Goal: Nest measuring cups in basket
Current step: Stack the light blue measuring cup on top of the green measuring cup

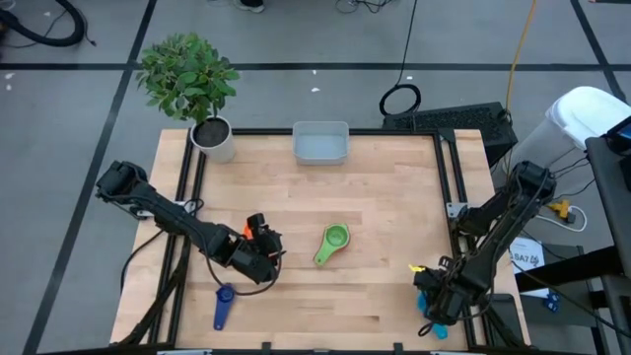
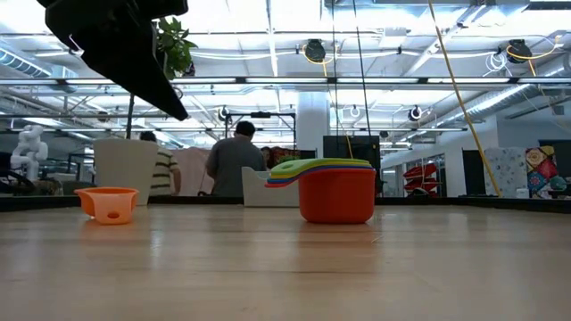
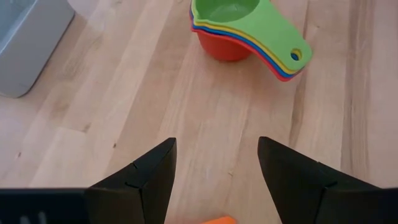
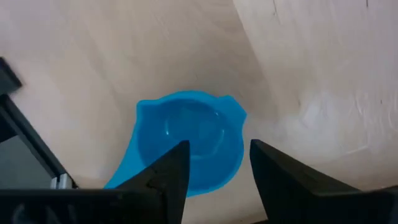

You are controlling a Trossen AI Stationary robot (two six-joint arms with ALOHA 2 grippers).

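So the cups are scattered around the bench (image 1: 394,197) right now. There's a nested stack (image 1: 333,244) near the middle, green on top with yellow, blue and red under it, handles pointing toward the front edge. An orange cup (image 2: 108,202) sits off on its own just under my left fingers (image 3: 214,171), which are spread apart with nothing in them, pointing toward the stack from a little way off. A dark blue cup (image 1: 224,304) lies near the front left edge, handle toward the front edge. Over at the front right corner a bright blue cup (image 4: 186,146) sits right below my right fingers (image 4: 217,162), which are parted over its rim; I can't tell if they're actually touching it. The basket (image 1: 320,143) is at the back edge, middle of the bench, well away from every cup. A potted plant (image 1: 192,84) stands at the back left corner.
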